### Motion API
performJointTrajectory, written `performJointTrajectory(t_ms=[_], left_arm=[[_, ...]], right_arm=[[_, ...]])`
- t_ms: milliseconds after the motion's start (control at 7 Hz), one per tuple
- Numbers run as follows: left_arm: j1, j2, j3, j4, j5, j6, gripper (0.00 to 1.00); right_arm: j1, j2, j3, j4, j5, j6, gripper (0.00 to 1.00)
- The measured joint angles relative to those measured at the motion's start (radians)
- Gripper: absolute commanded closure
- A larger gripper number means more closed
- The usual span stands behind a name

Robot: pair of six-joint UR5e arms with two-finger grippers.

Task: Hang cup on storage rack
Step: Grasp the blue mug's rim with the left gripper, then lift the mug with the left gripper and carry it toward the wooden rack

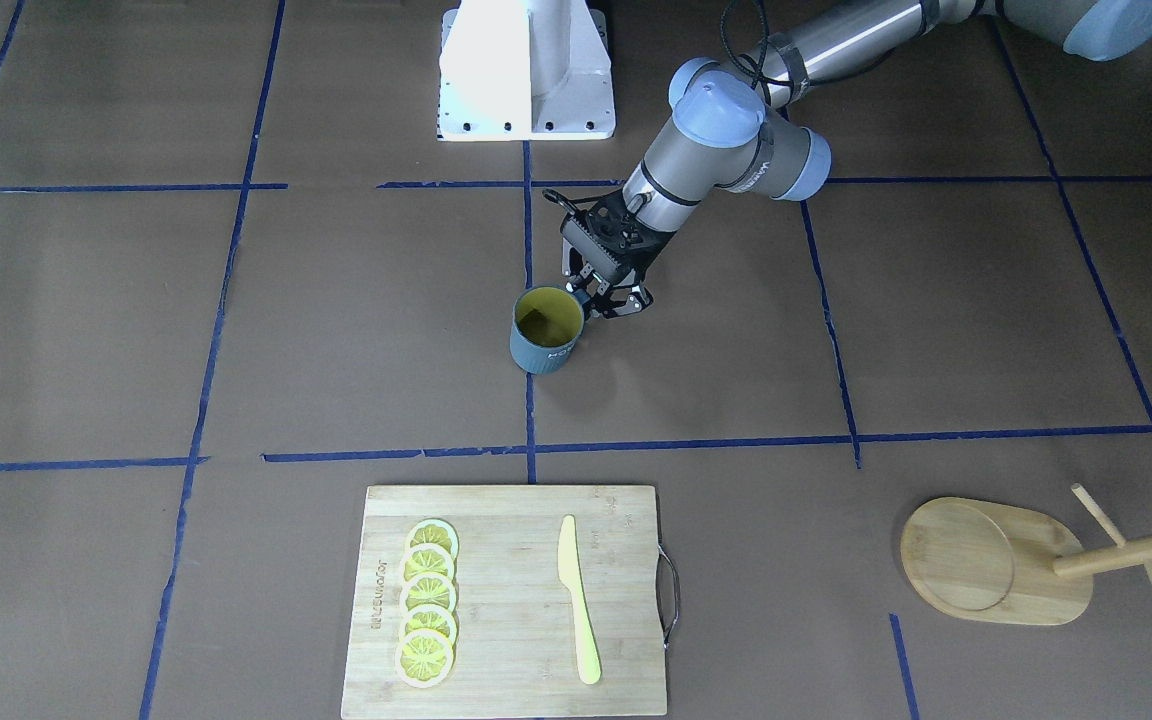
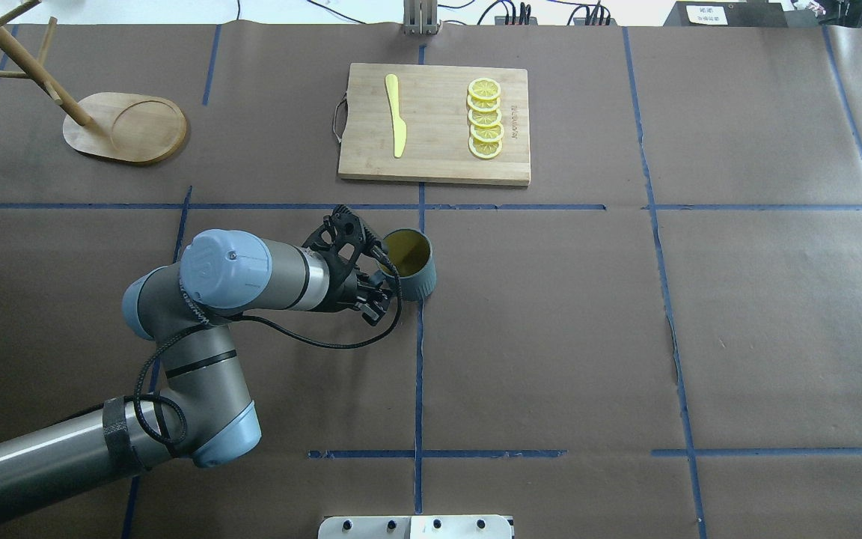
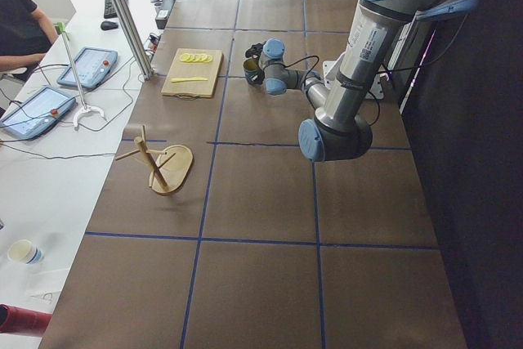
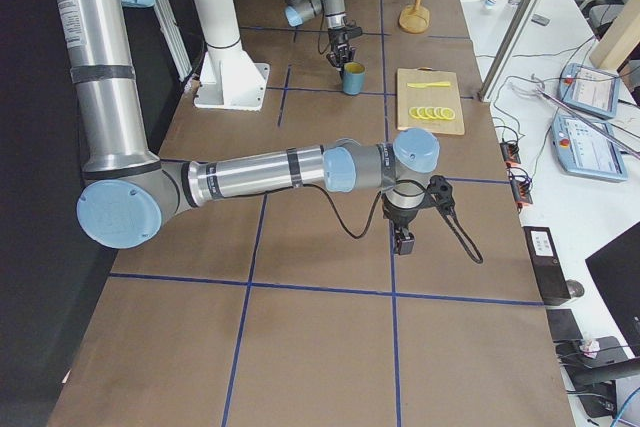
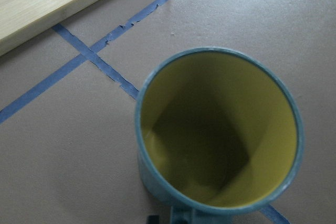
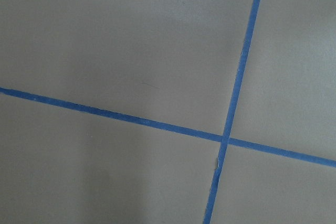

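Observation:
The cup (image 2: 410, 263) stands upright on the brown table, dark blue-grey outside and yellow-green inside. It fills the left wrist view as the cup (image 5: 218, 135), with its handle (image 5: 181, 216) at the bottom edge. My left gripper (image 2: 384, 278) is level with the handle side of the cup (image 1: 546, 335). It is closing, with one finger on either side of the handle. The storage rack (image 2: 124, 127), a light wooden mug tree, stands at the far left corner, well away from the cup. My right gripper (image 4: 405, 242) shows only in the exterior right view, so I cannot tell its state.
A bamboo cutting board (image 2: 435, 168) lies just beyond the cup, carrying a yellow knife (image 2: 395, 116) and several lemon slices (image 2: 485, 120). Blue tape lines cross the table. The robot's white base (image 1: 526, 70) stands behind the cup. A person sits beside the table (image 3: 20, 30).

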Motion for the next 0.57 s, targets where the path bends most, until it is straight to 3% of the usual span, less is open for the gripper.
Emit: performJointTrajectory(t_ms=[286,571], left_arm=[[-0.031,-0.001,-0.043,0.011,-0.046,-0.101,1.00],[-0.173,0.001,-0.060,0.014,-0.180,-0.249,1.00]], right_arm=[[0.000,-0.001,0.000,0.001,0.002,-0.003,0.00],[0.002,-0.008,0.002,0.002,0.003,0.003,0.00]])
